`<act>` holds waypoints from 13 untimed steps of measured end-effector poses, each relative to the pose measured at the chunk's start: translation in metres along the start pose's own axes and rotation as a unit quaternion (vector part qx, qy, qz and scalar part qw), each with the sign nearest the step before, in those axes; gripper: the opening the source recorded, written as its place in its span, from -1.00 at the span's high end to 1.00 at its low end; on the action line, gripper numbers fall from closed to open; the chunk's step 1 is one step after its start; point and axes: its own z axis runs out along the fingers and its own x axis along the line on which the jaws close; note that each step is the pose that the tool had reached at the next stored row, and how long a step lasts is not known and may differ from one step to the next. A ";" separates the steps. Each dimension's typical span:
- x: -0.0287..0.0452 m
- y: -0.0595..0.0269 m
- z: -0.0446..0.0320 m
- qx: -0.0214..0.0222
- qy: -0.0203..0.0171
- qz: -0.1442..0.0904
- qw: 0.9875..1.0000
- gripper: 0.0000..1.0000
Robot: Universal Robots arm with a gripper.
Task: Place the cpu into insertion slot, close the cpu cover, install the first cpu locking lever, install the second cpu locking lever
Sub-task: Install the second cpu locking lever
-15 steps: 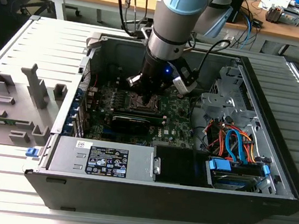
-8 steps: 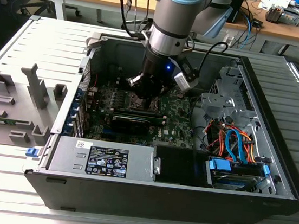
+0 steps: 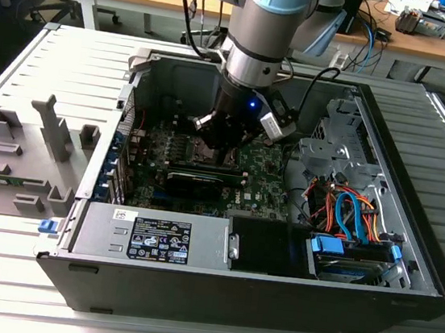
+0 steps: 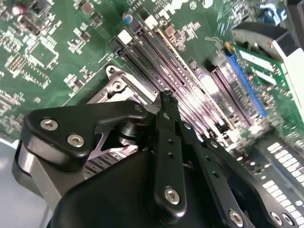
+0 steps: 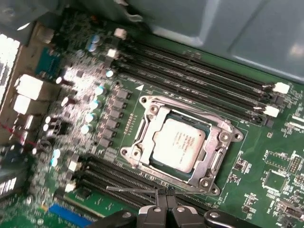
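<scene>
The cpu (image 5: 178,142), a silver-topped square chip, lies flat in the insertion slot (image 5: 127,152) on the green board. The cpu cover (image 5: 216,137), a silvery metal frame, is folded down around it. A thin wire locking lever (image 5: 130,189) runs along the socket's side nearest my gripper, raised off the board, and its end sticks out past my fingertips. My gripper (image 5: 164,194) is shut beside that socket edge; I cannot tell whether the lever is pinched. In the second wrist view my gripper (image 4: 165,97) points down next to the socket corner (image 4: 114,85). In the exterior view my gripper (image 3: 224,144) reaches deep into the open case.
Long black memory slots (image 5: 199,78) flank the socket on both sides. An upright memory module stands just in front of the arm, the power supply (image 3: 157,236) in front of that. A drive cage with coloured cables (image 3: 346,214) fills the exterior view's right.
</scene>
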 end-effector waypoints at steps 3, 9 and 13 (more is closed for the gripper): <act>-0.0003 0.0002 0.0018 -0.006 0.002 0.037 0.999 0.79; 0.0133 0.0049 0.0039 -0.010 0.002 0.049 0.999 0.79; 0.0304 0.0109 0.0063 -0.017 -0.001 0.048 0.999 0.79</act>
